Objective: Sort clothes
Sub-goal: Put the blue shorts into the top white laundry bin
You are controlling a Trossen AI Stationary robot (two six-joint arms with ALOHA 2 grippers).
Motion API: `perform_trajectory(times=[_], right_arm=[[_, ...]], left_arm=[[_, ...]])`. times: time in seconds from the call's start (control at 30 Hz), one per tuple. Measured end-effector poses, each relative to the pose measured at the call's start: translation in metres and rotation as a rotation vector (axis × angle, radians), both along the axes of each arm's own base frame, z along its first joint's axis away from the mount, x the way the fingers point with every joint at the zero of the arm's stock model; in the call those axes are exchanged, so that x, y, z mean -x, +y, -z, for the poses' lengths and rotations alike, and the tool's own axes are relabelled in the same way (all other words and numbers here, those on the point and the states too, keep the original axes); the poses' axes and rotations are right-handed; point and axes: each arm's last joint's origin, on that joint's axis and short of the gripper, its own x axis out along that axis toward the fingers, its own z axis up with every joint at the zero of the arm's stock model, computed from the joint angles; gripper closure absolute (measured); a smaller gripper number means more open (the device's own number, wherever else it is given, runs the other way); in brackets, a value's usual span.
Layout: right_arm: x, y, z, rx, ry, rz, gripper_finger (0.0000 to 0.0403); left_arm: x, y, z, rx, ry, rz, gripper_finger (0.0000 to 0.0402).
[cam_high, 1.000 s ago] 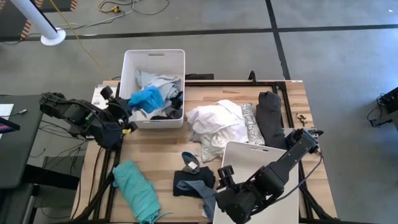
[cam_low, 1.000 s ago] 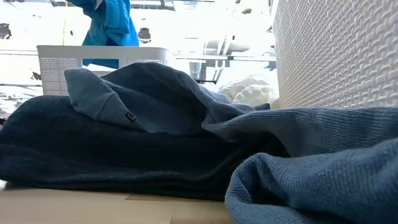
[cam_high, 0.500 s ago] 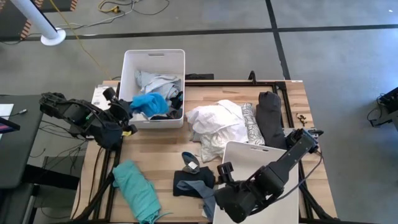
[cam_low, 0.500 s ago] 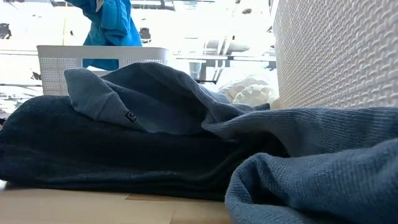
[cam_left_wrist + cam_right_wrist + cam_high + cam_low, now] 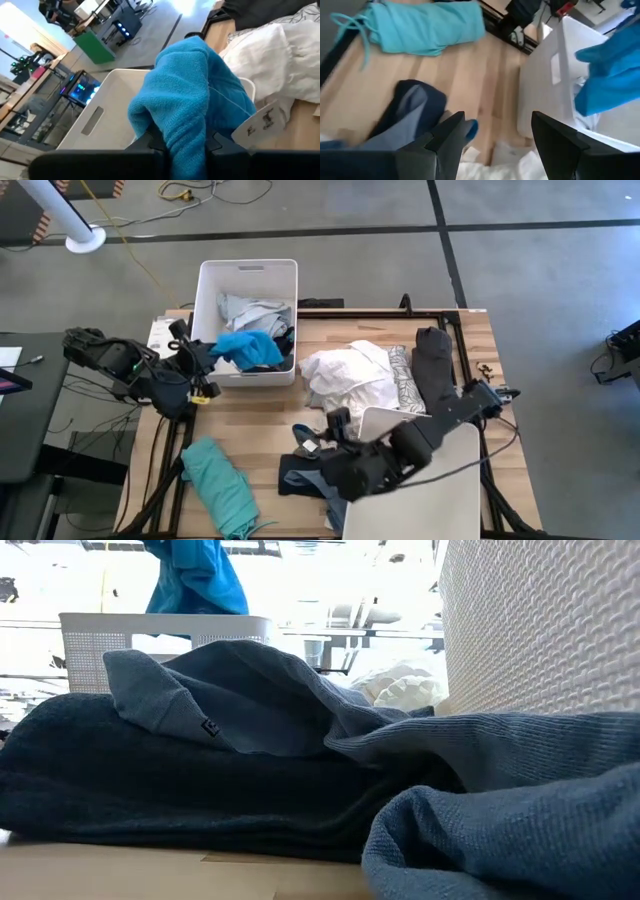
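Observation:
My left gripper (image 5: pixel 207 360) is shut on a bright blue garment (image 5: pixel 252 347) over the left side of the far white bin (image 5: pixel 210 290), which holds pale clothes. The garment also shows in the low view (image 5: pixel 200 575), above the bin's rim. My right gripper (image 5: pixel 335 423) is open and empty above a dark blue garment (image 5: pixel 305 468) that lies on the table's near middle. A teal garment (image 5: pixel 215 480) lies near left. White (image 5: pixel 350 380), patterned (image 5: pixel 403 385) and dark grey (image 5: pixel 432 370) clothes lie far right. My left gripper pinches a bunched fold of the blue garment (image 5: pixel 186 134) between its two fingers (image 5: pixel 150 141). The fingers come about level from the table's left. The garment is lifted, reaching out past the fingertips over the bin, a white tag (image 5: pixel 260 122) hanging from it.
A second white bin (image 5: pixel 415 485) stands at the near right under my right arm; its wall (image 5: pixel 540 630) fills the right of the low view. The far bin's wall (image 5: pixel 545 85) and the teal garment (image 5: pixel 420 25) show ahead of my right gripper.
My left gripper has barely moved, still holding the blue garment over the far bin. My right gripper has swung from above the near bin toward the table's left and far side, over the dark blue garment.

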Motion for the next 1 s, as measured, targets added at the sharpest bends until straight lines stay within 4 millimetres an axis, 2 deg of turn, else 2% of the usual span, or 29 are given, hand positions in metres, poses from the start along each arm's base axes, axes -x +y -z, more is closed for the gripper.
perform_trajectory(times=[0.13,0.3,0.6,1.0], right_arm=[[-0.005,-0.014,0.002,0.005,0.026,0.041,0.0159],[-0.003,-0.019,0.005,-0.011,0.06,0.087,0.0159],[0.002,-0.009,0.005,-0.026,0.052,0.069,0.0159],[0.008,0.002,0.005,-0.057,0.042,0.065,0.0159]], left_arm=[[0.007,0.004,0.002,0.005,0.017,-0.015,0.0372],[0.02,0.011,0.006,0.036,0.024,-0.063,0.0372],[0.025,0.014,0.012,0.076,0.055,-0.101,0.0372],[0.017,0.015,0.037,0.11,0.158,-0.134,0.0371]])
